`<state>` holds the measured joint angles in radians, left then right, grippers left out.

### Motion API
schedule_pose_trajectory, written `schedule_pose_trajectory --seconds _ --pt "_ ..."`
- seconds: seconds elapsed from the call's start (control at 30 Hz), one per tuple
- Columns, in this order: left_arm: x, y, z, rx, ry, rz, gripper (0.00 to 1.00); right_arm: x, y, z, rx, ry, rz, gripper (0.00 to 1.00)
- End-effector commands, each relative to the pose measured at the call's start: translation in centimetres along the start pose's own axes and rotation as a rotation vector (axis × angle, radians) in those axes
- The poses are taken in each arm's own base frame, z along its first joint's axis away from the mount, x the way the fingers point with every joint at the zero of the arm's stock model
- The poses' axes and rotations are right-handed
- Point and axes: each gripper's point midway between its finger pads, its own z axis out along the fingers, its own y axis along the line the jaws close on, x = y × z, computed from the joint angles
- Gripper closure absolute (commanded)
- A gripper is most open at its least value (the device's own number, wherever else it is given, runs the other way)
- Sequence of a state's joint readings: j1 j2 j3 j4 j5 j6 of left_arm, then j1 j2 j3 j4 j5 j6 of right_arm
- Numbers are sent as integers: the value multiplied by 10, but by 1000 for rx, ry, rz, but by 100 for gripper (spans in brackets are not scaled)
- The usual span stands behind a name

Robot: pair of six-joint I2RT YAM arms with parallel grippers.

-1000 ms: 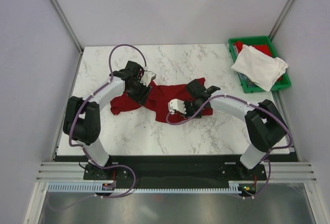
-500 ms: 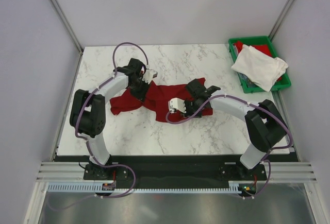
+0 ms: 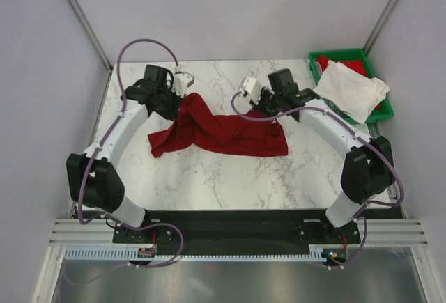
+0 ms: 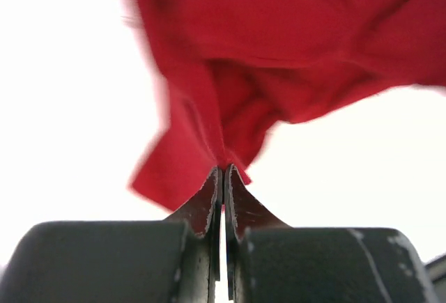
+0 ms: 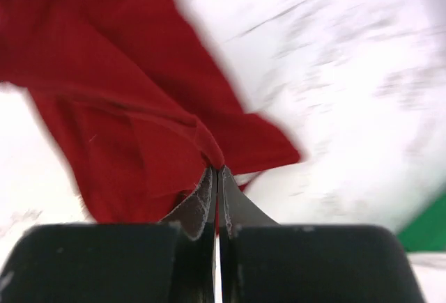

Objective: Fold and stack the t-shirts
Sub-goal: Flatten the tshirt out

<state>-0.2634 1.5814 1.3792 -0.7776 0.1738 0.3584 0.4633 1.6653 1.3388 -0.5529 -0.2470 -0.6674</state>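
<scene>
The dark red t-shirt (image 3: 223,132) hangs stretched in a wide band over the middle of the marble table (image 3: 230,177). My left gripper (image 3: 181,99) is shut on its upper left edge. In the left wrist view the gripper (image 4: 224,171) pinches a fold of red t-shirt (image 4: 279,52). My right gripper (image 3: 270,110) is shut on the upper right edge. The right wrist view shows its tips (image 5: 217,171) clamped on the red t-shirt (image 5: 104,108). The off-white t-shirt (image 3: 352,88) lies crumpled in the bin at the back right.
The green plastic bin (image 3: 341,54) stands at the table's back right corner, with a bit of red cloth (image 3: 323,63) under the off-white shirt. Grey walls and metal posts enclose the table on three sides.
My left gripper has shut on the red shirt. Both arms swung toward the back of the table and apart, pulling the bunched shirt up into a stretched band.
</scene>
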Motion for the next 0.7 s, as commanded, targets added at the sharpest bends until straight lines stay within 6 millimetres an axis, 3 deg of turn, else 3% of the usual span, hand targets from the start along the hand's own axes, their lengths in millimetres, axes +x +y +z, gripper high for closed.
schedule_pose_trajectory --seconds 0.0,0.07,0.13,0.23,0.3,0.53,0.67 --pt "-30 43 -56 -150 -136 64 98 -77 -68 -70 236 -231 82 100" --pt "-38 54 -74 -188 -171 70 98 -95 -82 -93 278 -282 75 100" --pt "-43 54 -88 -203 -197 82 98 -106 -83 -113 295 -313 64 100" --pt "-42 46 -102 -195 -233 88 98 -117 -74 -148 307 -369 50 100" --pt "-37 43 -102 -187 -230 88 98 -115 -67 -151 298 -372 56 100" --pt "17 36 -40 -69 -63 61 98 -82 -50 -118 226 -291 63 100" --pt "32 49 -8 -46 -22 20 98 -71 -51 -92 198 -249 66 100"
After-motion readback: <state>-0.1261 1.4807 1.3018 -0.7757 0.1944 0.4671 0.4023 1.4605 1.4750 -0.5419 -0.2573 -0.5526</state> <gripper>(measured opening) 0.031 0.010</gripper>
